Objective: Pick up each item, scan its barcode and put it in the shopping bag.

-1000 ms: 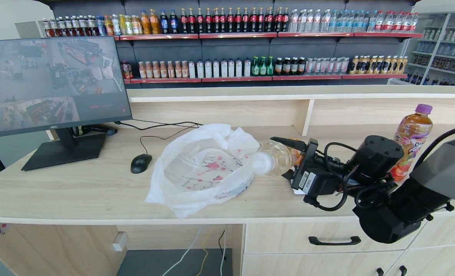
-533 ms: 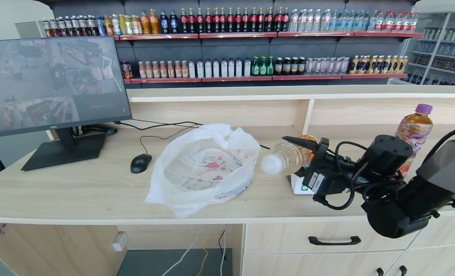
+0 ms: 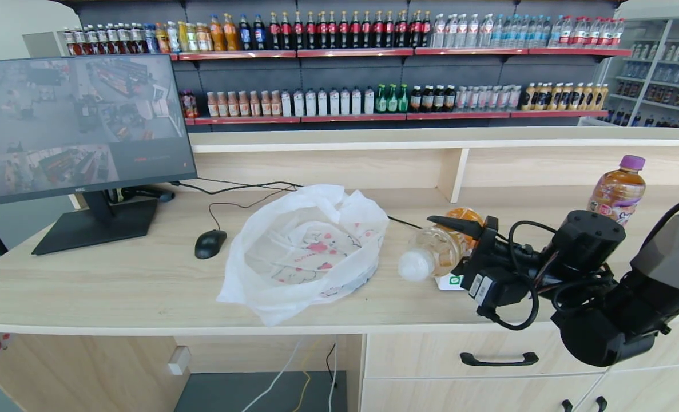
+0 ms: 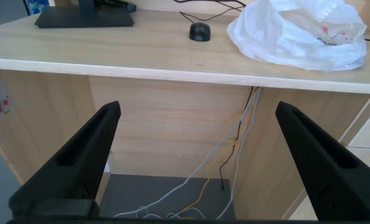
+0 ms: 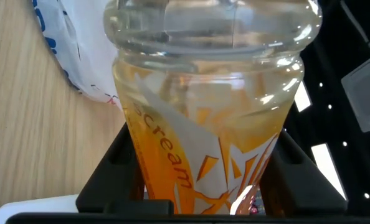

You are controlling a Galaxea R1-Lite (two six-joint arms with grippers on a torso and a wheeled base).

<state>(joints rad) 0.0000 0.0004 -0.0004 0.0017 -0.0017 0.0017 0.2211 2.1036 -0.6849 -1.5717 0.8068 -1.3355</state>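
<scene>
My right gripper (image 3: 460, 247) is shut on a clear bottle (image 3: 437, 249) with an orange label, held lying sideways with its white cap toward the shopping bag (image 3: 308, 249). The bottle hangs just right of the bag, over a small white box (image 3: 447, 281) on the counter. In the right wrist view the bottle (image 5: 203, 118) sits between the black fingers (image 5: 113, 174), with the bag's edge (image 5: 60, 50) beside it. A purple-capped drink bottle (image 3: 616, 191) stands upright at the far right. My left gripper (image 4: 200, 162) is open, low in front of the counter, with the bag (image 4: 297, 31) above it.
A monitor (image 3: 76, 126) on its stand and a black mouse (image 3: 210, 243) with cables sit left of the bag. A raised wooden ledge (image 3: 448, 143) runs behind the counter (image 3: 145, 286). Drawers (image 3: 499, 359) are below at the right. Loose cables (image 4: 228, 155) hang under the counter.
The right gripper has carried the bottle to the right and slightly down, away from the bag's rim, uncovering the white box. The bag and the left gripper's surroundings are unchanged.
</scene>
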